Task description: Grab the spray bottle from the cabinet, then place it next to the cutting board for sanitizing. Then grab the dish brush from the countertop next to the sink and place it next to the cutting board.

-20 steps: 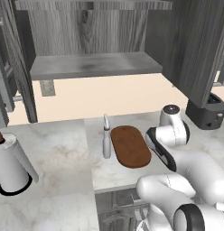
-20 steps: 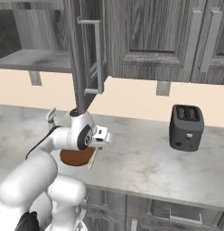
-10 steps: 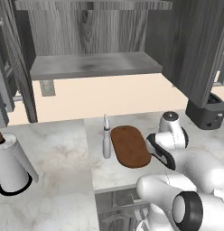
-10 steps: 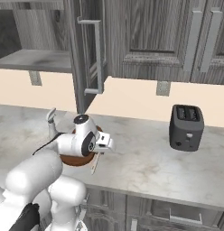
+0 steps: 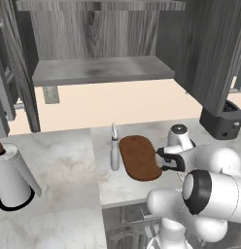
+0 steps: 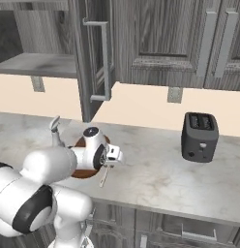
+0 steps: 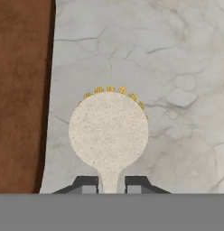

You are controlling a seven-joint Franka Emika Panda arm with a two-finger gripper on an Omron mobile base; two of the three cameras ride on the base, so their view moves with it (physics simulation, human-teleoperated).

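Brush pinched at its neck, just right of the board

The pincer (image 7: 111, 182) grips the brush (image 7: 108, 130) by its thin stiff handle below the round head, over the bench (image 7: 177, 67) beside the board (image 7: 19, 90); it looks light, rigid, and likely to twist.

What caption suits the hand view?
Gripper holding dish brush over marbled countertop, beside cutting board.

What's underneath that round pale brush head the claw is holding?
Under the dish brush head, yellow bristles peek out along its far edge, over the marbled countertop beside the cutting board. The head covers whether the bristles touch the stone. The gripper pinches its neck.
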